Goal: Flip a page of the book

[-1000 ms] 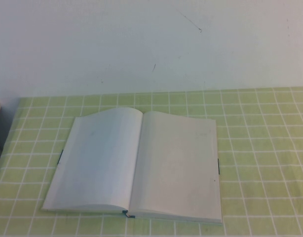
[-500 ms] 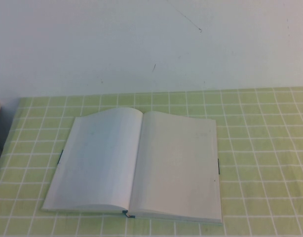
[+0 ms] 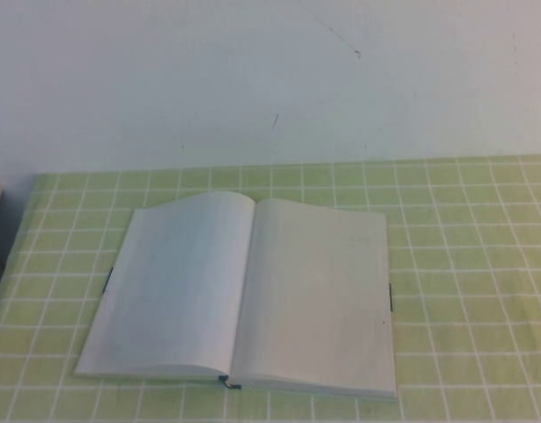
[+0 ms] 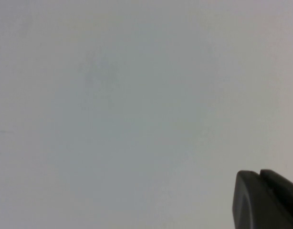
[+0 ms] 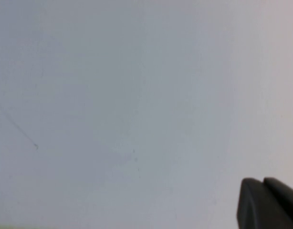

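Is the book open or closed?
Open. The book lies flat, both blank pages spread. Neither left gripper nor right gripper is near it.

Plain test bench: green checked tablecloth (image 3: 464,264) against bare white wall (image 3: 253,79).

Book (image 3: 244,295) open flat, blank pages

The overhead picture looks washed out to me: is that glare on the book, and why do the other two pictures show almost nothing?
High view: soft, even light bleaches the open book, so its pages look blank; faint shadow along the spine. Left wrist view: only pale wall, with the left gripper a dark corner shape. Right wrist view: the same wall, thin scratch, right gripper shut, also in the corner.
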